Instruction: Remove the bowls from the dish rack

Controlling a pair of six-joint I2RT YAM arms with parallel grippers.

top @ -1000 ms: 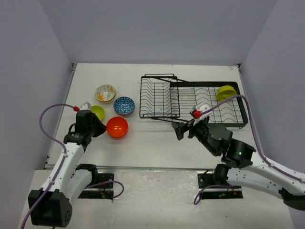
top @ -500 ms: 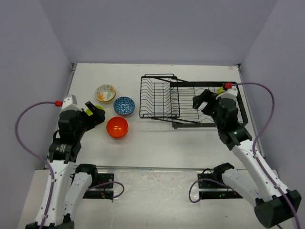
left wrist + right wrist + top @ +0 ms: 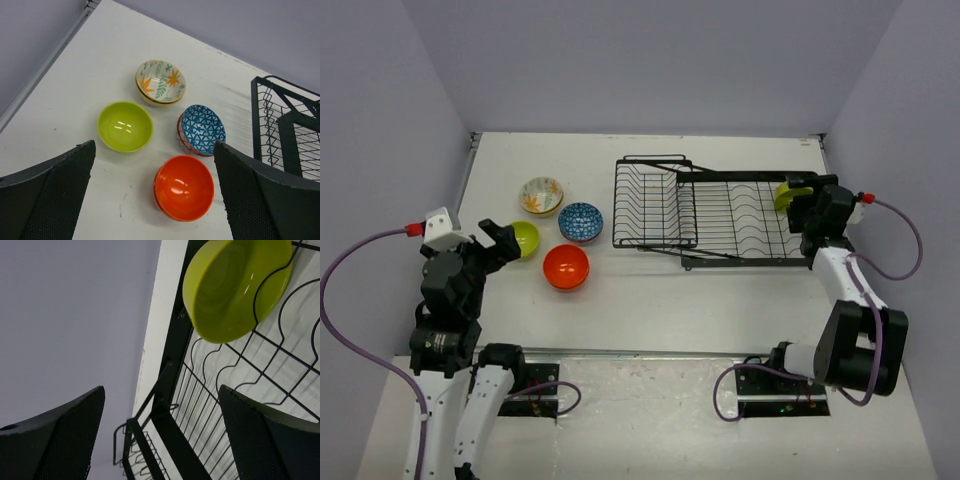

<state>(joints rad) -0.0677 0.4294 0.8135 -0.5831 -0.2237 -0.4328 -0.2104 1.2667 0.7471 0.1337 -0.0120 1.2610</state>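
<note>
Dish rack (wire dividers) hems the lime bowl.

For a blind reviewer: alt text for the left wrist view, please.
Four small bowls sit on a white table: floral cream, lime green, blue-patterned and orange, framed by the open left gripper. A corner of the black dish rack shows at right.

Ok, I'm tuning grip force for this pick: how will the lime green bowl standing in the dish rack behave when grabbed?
The lime green bowl looks glossy, with sharp highlights, so it is probably rigid and somewhat slippery. It stands on edge between the wires of the dish rack, so it may roll or snag a wire unless lifted straight out.
</note>
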